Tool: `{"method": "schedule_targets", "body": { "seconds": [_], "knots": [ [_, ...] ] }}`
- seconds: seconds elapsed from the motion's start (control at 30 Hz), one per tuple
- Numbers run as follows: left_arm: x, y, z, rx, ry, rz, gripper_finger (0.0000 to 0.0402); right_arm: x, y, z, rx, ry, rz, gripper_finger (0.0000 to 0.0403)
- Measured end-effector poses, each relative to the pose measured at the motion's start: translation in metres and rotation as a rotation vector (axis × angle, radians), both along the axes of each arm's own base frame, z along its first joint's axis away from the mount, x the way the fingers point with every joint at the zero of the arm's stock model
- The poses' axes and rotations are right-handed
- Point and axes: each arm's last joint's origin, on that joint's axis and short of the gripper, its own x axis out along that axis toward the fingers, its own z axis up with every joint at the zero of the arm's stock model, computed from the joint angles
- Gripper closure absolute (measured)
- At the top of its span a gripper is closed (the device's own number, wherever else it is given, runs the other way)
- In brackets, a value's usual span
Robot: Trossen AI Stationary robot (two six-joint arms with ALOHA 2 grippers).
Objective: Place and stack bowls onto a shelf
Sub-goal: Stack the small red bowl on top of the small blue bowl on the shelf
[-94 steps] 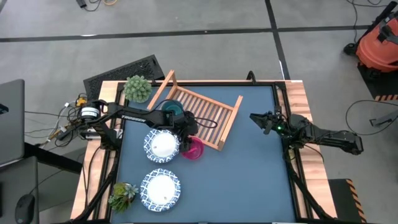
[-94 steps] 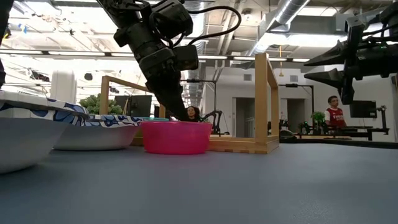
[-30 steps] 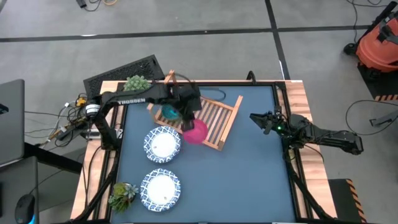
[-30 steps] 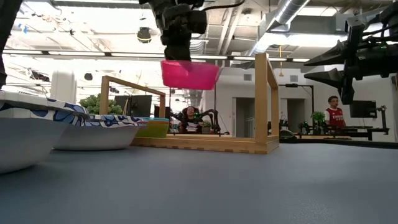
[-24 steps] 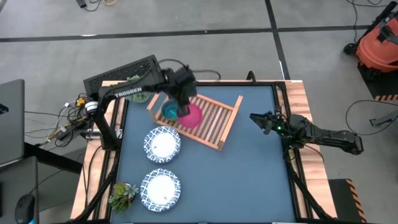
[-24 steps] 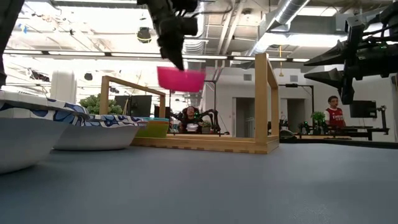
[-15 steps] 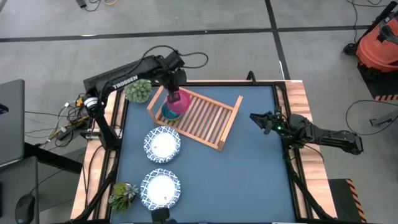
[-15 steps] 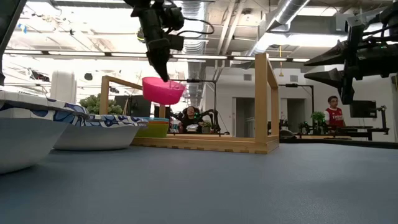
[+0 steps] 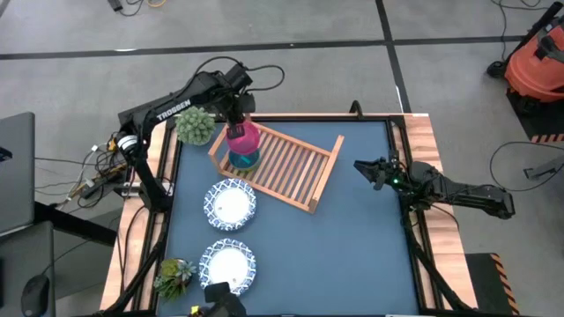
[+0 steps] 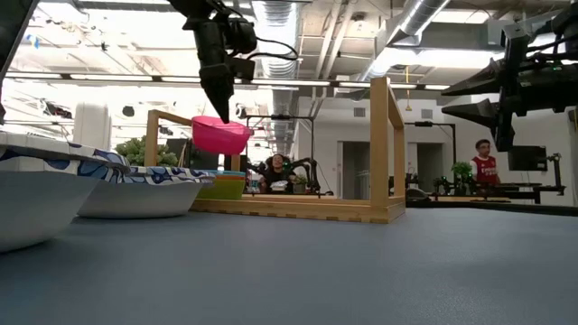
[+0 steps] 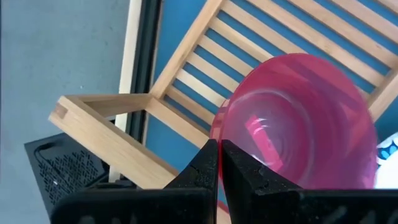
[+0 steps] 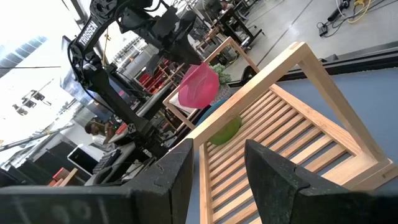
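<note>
My left gripper (image 9: 234, 129) holds a magenta bowl (image 9: 245, 138) in the air over the far-left end of the slatted wooden shelf (image 9: 291, 163). Straight below the bowl, a teal bowl (image 9: 244, 161) rests on the shelf slats, nested in a green bowl (image 10: 221, 188). Two white bowls with blue rims (image 9: 231, 204) (image 9: 229, 269) stand on the blue table near its left side. My right gripper (image 9: 372, 172) waits open by the table's right edge, level and pointing at the shelf. My left gripper pinches the magenta bowl's rim (image 11: 217, 127) on its far-left side, one finger (image 11: 239, 168) inside the bowl and the other outside. The fingers come from above, slanting down. The bowl (image 10: 221, 135) hangs below them, opening up and slightly tipped, clear of the shelf and the bowls underneath.
A leafy potted plant (image 9: 195, 126) stands just left of the shelf's far end and another (image 9: 174, 276) at the near-left corner. The shelf's raised end rails (image 10: 386, 144) stand up on both ends. The table's right half is bare blue surface (image 9: 352, 246) apart from the shelf's right end.
My left gripper has carried the magenta bowl from the shelf's near edge toward the table's far-left corner, turning as it went. The bowl stays lifted and now hangs over the teal bowl at the shelf's far-left end.
</note>
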Motion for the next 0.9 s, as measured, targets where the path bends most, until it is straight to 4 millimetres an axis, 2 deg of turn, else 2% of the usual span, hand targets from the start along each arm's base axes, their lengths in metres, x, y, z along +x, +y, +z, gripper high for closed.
{"method": "schedule_targets", "body": {
  "seconds": [0.43,0.7,0.9],
  "knots": [
    [-0.002,-0.003,-0.004,-0.034,0.020,-0.025,0.0401,0.000,0.000,0.000,-0.001,0.001,-0.001,0.0232],
    [-0.005,-0.007,-0.028,-0.109,0.071,-0.055,0.0401,0.000,0.000,0.000,-0.002,0.001,-0.001,0.0232],
    [-0.005,-0.009,-0.037,-0.130,0.089,-0.068,0.0401,0.000,0.000,0.000,-0.003,0.002,-0.001,0.0232]
  ]
}}
